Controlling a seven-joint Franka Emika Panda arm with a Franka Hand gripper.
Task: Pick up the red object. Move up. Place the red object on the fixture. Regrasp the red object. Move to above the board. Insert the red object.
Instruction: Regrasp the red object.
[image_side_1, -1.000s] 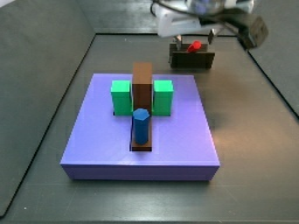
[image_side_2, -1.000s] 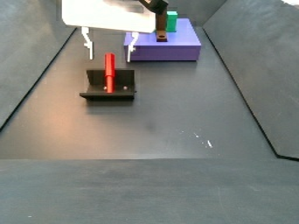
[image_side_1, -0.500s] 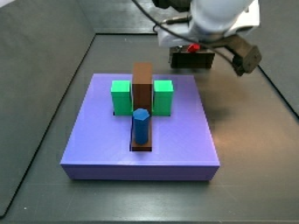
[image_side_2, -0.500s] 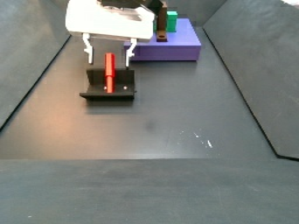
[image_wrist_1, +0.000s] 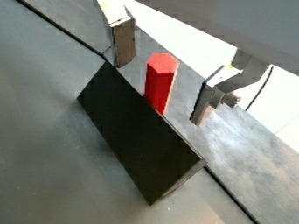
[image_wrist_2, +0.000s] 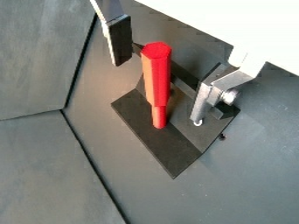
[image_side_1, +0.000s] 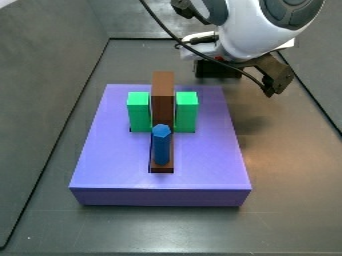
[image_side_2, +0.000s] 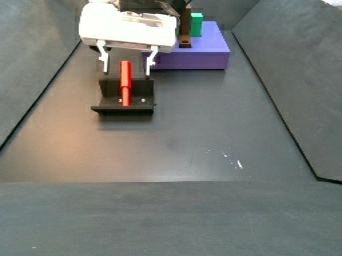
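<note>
The red object is a hexagonal peg that stands upright in the dark fixture on the floor. Both wrist views show it standing on the fixture, peg and peg. My gripper is open and sits low over the fixture. Its silver fingers stand on either side of the peg with a gap on each side. In a side view the arm hides the peg and only part of the fixture shows. The lilac board lies apart from the gripper.
The board bears a tall brown bar, two green blocks and a blue cylinder. The board also shows behind the gripper. Dark walls bound the floor on both sides.
The gripper has come down over the fixture, so its open fingers now flank the red peg. The peg and the fixture have not moved.
</note>
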